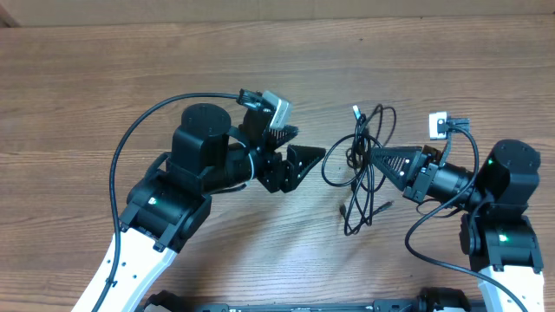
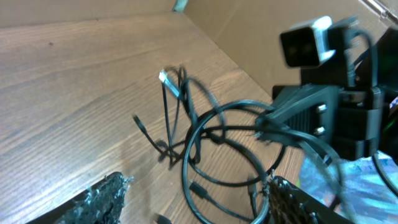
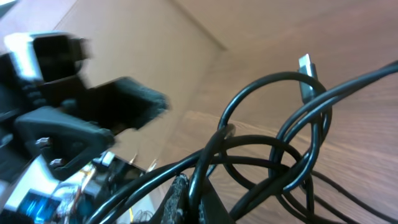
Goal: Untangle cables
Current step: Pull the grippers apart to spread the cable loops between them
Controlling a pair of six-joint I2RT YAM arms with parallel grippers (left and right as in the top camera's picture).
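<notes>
Wooden table [image 1: 87, 87], with black cables [image 1: 358, 154] bunched centre-right of the frame.
The left gripper [image 1: 297, 149], mid-frame, has its fingers spread apart and empty, near the tangle; the right gripper [image 1: 378, 157] is clamped on the cables' right side.

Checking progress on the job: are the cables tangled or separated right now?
Tangled: the cables loop through one another in a single bundle, pinched by the shut right gripper.

Wood-grain table [image 1: 104, 78] (evenly lit) meets a tan panel [image 2: 249, 25].
</notes>
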